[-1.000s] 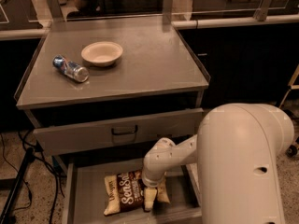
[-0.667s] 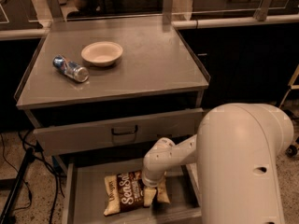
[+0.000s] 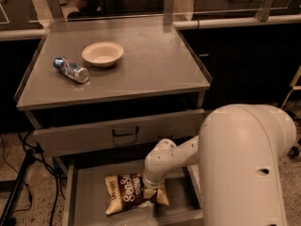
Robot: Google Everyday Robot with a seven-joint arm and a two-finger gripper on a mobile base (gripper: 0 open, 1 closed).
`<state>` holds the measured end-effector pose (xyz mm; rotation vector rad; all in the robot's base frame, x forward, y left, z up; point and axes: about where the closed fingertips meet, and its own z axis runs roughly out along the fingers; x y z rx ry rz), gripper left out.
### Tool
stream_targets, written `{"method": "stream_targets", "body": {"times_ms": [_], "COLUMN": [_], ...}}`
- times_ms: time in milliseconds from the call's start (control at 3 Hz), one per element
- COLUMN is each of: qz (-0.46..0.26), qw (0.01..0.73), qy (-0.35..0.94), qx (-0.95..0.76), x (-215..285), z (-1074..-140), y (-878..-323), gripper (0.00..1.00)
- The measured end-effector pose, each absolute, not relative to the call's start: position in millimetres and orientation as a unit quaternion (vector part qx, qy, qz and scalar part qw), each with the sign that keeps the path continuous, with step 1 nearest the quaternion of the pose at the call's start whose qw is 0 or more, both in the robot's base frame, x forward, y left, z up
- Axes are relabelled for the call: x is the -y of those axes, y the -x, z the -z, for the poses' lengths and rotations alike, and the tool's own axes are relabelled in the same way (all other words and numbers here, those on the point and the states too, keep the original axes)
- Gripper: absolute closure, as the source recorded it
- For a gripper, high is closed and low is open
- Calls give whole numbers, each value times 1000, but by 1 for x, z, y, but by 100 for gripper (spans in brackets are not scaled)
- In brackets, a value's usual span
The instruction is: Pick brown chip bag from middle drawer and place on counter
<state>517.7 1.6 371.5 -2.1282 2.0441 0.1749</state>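
Brown chip bag (image 3: 126,195): crinkly pillow-shaped pack with a dark brown centre, cream-tan ends and white script lettering. It lies flat, face up, on the drawer floor. Its long axis is slightly skewed, with the left end nearer the front edge.

Middle drawer (image 3: 88,196): shallow grey metal drawer, pulled open, with a flat floor and low side walls. The bag sits in the centre-right part of the floor, apart from the left wall.

Counter (image 3: 155,62): broad flat grey stainless-steel top with low raised rims along its sides, directly above the drawer.

Gripper (image 3: 151,192): lowered into the drawer, at the right end of the bag.
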Motion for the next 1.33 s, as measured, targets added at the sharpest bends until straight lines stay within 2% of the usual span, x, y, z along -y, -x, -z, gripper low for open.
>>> {"method": "stream_targets", "body": {"times_ms": [333,667,1333], "qz": [-59,-59,-69], "qw": [93,93,97], "qy": [717,717,695], "qx": [-689,-689,-709], "x": [-2,-2,23], "z": [-372,-378,-410], "y": [-518,-518,-514], "gripper": [97,100,100]}}
